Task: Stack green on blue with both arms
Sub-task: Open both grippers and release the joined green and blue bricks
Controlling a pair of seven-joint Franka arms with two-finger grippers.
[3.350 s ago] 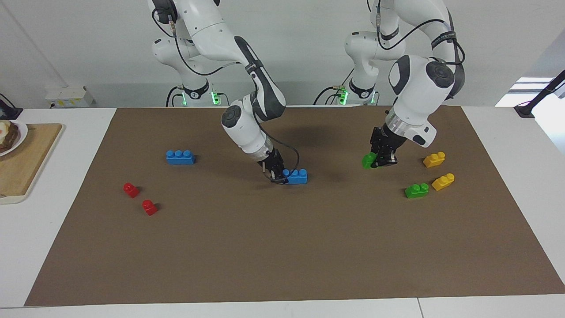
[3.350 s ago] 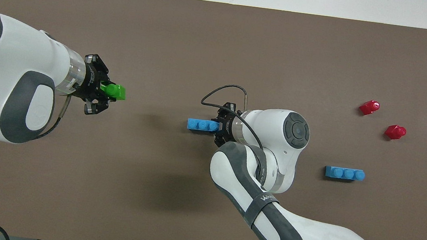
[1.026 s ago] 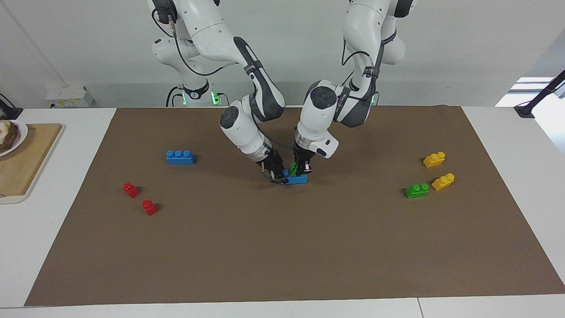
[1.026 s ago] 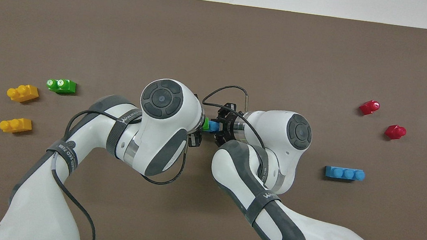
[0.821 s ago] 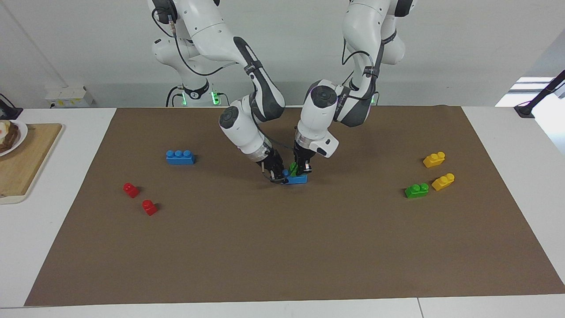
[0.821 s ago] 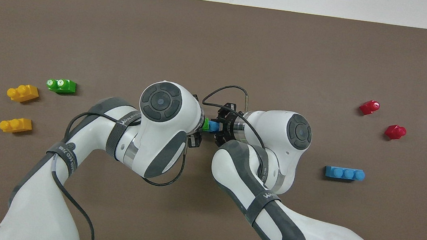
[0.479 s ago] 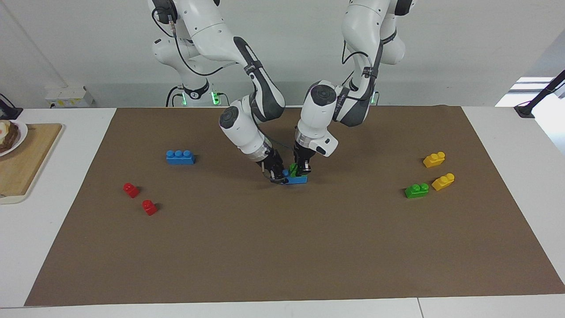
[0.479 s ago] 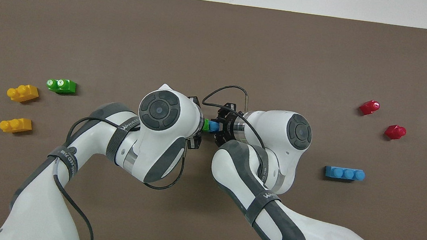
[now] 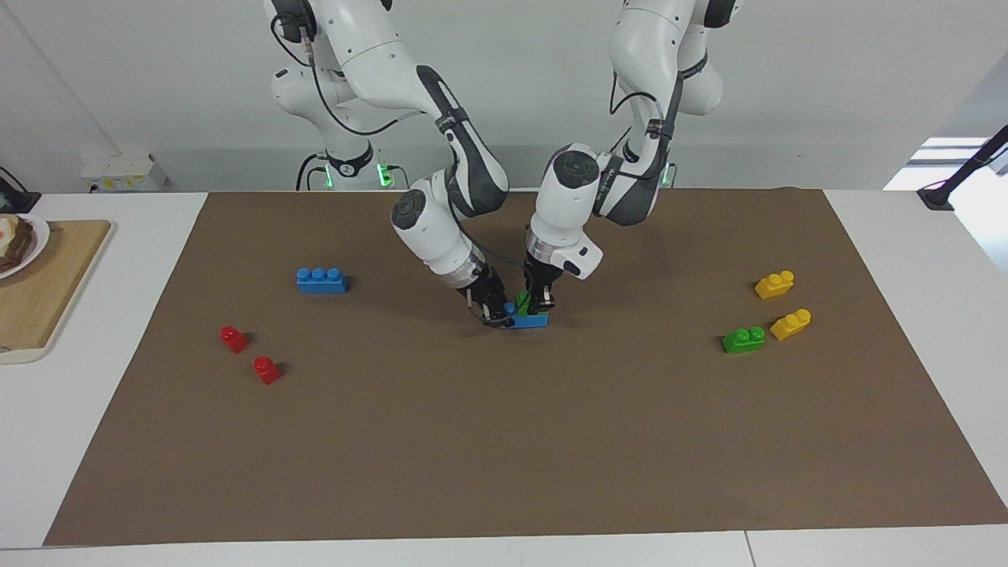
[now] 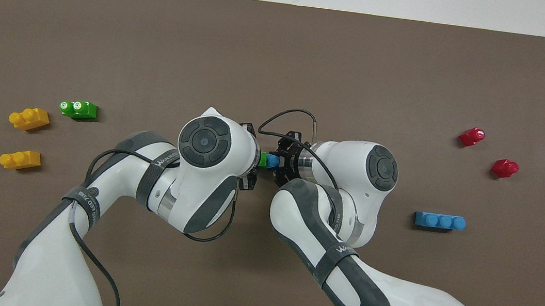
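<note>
Green brick (image 9: 523, 303), glossy plastic with round studs, sits right on top of the long blue brick (image 9: 529, 320) at the middle of your brown mat (image 9: 504, 441). From overhead you catch only a sliver of green (image 10: 263, 159) touching a blue stud (image 10: 272, 161) between the two wrists. Your left gripper (image 9: 541, 301) comes straight down onto the green brick with its black fingers closed around it. Your right gripper (image 9: 494, 312) slants in low from the right arm's side and pinches the blue brick's end, pinning it on the mat.

Look outward: a second blue three-stud brick (image 9: 321, 279) lies flat toward the right arm's end of the table, with two small red one-stud bricks (image 9: 234, 338) farther from the robots than it, near each other but apart. Toward the left arm's end you have the spare green brick (image 9: 743, 339) just beside a yellow two-stud brick (image 9: 790, 324), and another yellow brick (image 9: 774, 284) nearer to the robots. A pale wooden board (image 9: 47, 287) rests on the white table at the right arm's end.
</note>
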